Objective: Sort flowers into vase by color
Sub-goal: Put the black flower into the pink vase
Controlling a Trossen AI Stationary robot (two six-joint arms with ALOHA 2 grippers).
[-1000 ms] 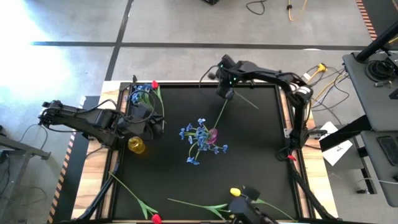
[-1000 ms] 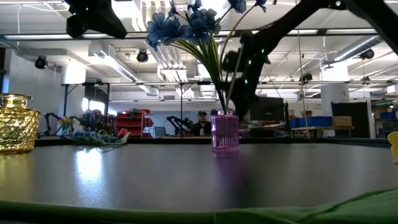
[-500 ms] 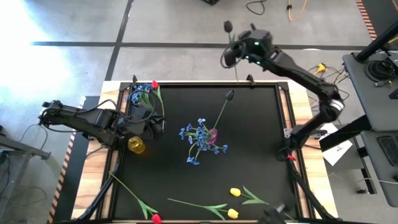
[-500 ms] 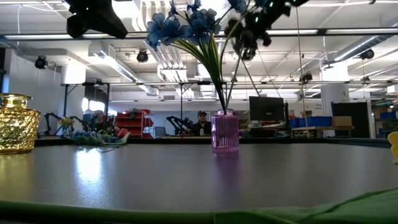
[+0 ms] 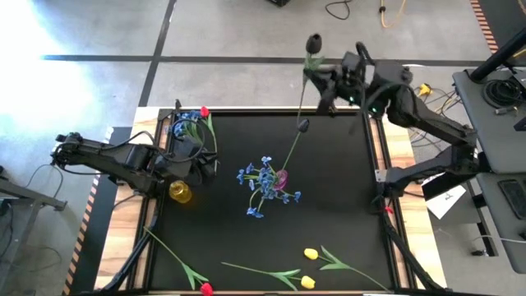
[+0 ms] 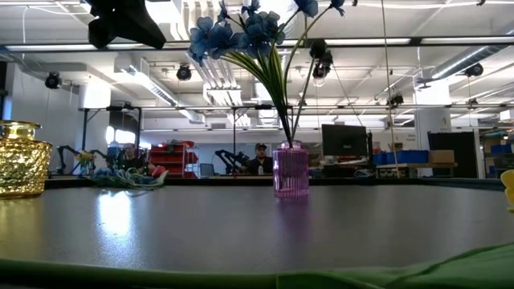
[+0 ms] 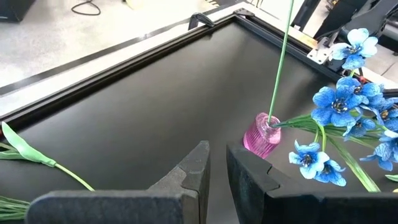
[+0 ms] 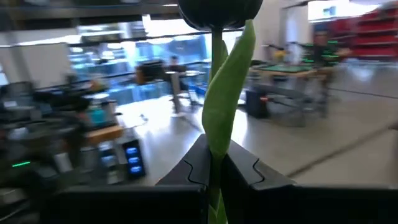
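One dark bloom (image 5: 313, 41) was clamped by its stem in the right gripper (image 5: 327, 82), held high over the table's far edge, its green leaf (image 8: 227, 106) between the fingers. The pink vase (image 5: 282, 176) at mid-table already held blue flowers (image 5: 261, 179) and a dark-headed stem. The left gripper (image 7: 215, 167) waited near the gold vase (image 5: 180, 191), fingers nearly together, empty. Judged step: carrying the bloom to a vase. Next move requires lowering the stem's end into the chosen mouth. Yellow tulips (image 5: 311, 254) and a red tulip (image 5: 205, 289) lay unsorted at the near edge.

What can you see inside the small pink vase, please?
The pink vase holds blue flowers and a dark-headed flower on a long stem. The stem ends are blurred behind the tinted glass.
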